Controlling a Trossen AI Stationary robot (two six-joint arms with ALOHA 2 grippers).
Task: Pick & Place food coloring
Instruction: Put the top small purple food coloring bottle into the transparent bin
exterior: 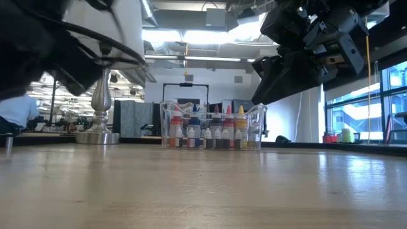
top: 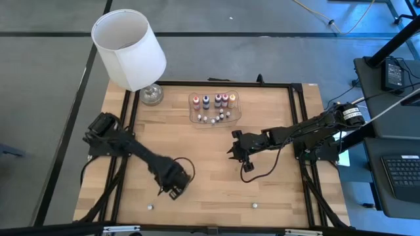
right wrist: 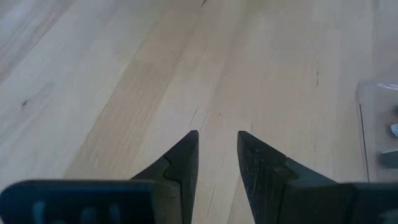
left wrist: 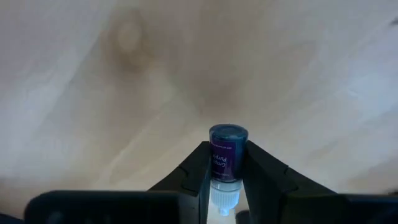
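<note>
Low and left of centre in the high view, the left gripper (top: 176, 185) sits over the wooden table (top: 216, 177); its wrist view shows the fingers (left wrist: 196, 171) pinching a purple food coloring bottle (left wrist: 227, 160), white tip toward the camera. The grasp looks made, so the step in hand is the pick. Next it likely needs a clean lift and a carry toward the clear tray (top: 215, 108) at upper centre, where other bottles stand. The right gripper (top: 241, 154) waits mid-table, holding nothing, a narrow gap between its fingers.

The purple bottle (left wrist: 227, 163) shows its white tip between the left gripper's fingers (left wrist: 196, 171) (label unreadable).
</note>
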